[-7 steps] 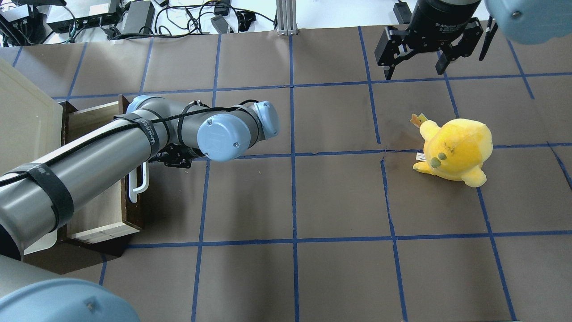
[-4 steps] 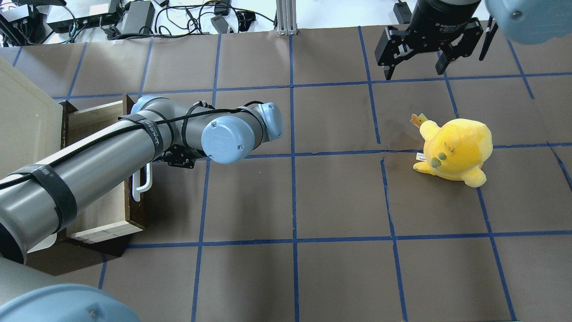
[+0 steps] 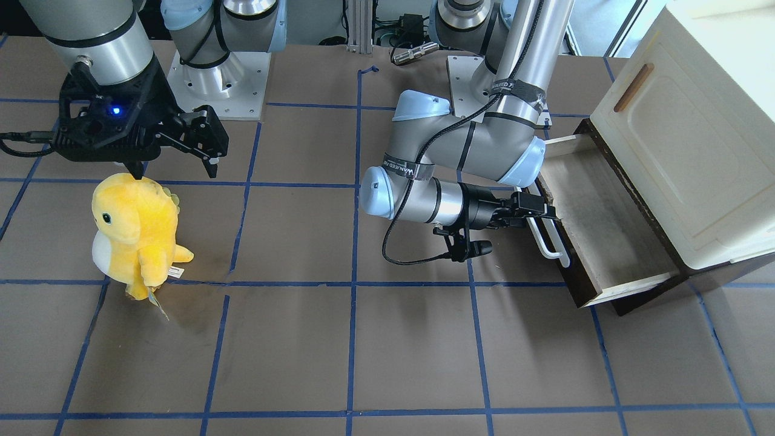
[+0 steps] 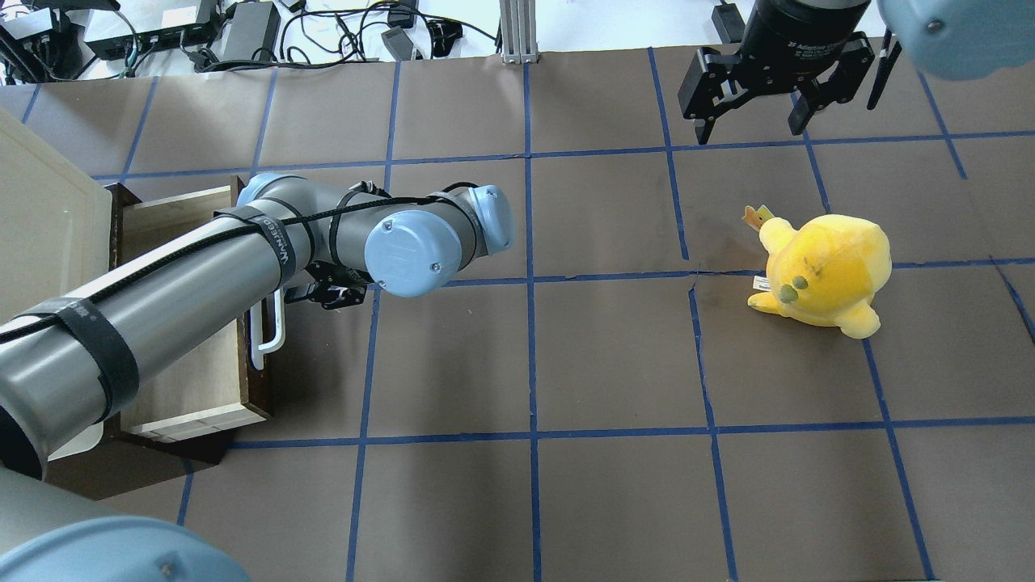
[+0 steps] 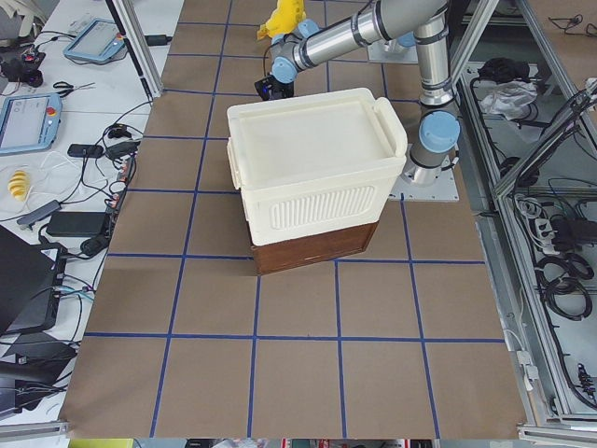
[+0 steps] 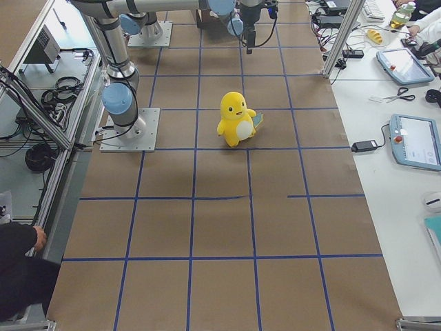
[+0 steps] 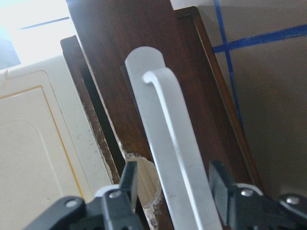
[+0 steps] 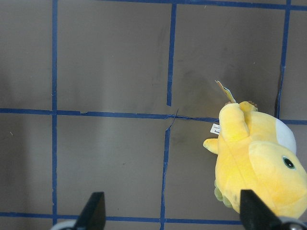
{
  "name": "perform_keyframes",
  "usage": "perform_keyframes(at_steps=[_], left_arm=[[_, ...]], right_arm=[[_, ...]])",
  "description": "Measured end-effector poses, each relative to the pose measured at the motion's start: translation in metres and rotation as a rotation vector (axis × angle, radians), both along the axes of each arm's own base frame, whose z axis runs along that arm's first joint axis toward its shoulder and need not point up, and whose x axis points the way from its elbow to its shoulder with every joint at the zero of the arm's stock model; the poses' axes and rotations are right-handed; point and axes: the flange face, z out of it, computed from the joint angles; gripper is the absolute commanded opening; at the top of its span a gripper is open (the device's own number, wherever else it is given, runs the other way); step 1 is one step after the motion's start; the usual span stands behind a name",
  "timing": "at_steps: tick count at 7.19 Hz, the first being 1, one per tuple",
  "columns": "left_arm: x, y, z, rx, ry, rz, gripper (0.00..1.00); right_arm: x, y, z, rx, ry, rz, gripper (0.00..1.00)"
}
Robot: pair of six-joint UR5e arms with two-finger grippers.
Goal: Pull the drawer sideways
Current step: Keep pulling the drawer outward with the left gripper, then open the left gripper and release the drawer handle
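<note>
The drawer [image 3: 599, 230] stands part-way out of the base of a cream cabinet [image 3: 684, 151]. It has a dark brown front, pale wood sides and a greyish floor, and also shows in the overhead view [image 4: 186, 356]. Its long white bar handle [image 3: 548, 242] runs along the front [image 7: 120, 57]. My left gripper [image 3: 533, 209] is opening around the handle [image 7: 172, 143], one finger on each side of the bar [image 4: 271, 339]. My right gripper [image 4: 748, 129] is open and empty, hanging above the table far from the drawer.
A yellow plush toy [image 4: 825, 271] stands on the brown gridded table just below my right gripper [image 3: 175, 169]; it also shows in the right wrist view [image 8: 259, 153]. The cabinet's cream door carries a small brown handle [image 3: 633, 88]. Cables and boxes lie beyond the far edge.
My left gripper has moved to the right in the overhead view with the handle in it, and the drawer has slid further out of the cabinet. The right arm and the plush have not moved.
</note>
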Motion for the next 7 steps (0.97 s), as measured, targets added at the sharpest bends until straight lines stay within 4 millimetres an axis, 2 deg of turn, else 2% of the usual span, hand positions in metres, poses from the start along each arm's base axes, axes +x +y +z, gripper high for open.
perform_keyframes(at_steps=[2, 3, 5, 7], left_arm=[[-0.004, -0.007, 0.021, -0.031, 0.045, 0.015, 1.0], [-0.01, -0.011, 0.047, -0.028, 0.109, 0.031, 1.0], [-0.017, -0.005, 0.118, -0.042, 0.273, 0.062, 1.0], [-0.02, 0.02, 0.194, -0.075, 0.496, 0.096, 1.0]], right_arm=[[0.0, 0.0, 0.0, 0.0, 0.0, 0.0, 1.0], [0.0, 0.0, 0.0, 0.0, 0.0, 0.0, 1.0], [0.0, 0.0, 0.0, 0.0, 0.0, 0.001, 1.0], [0.0, 0.0, 0.0, 0.0, 0.0, 0.0, 1.0]])
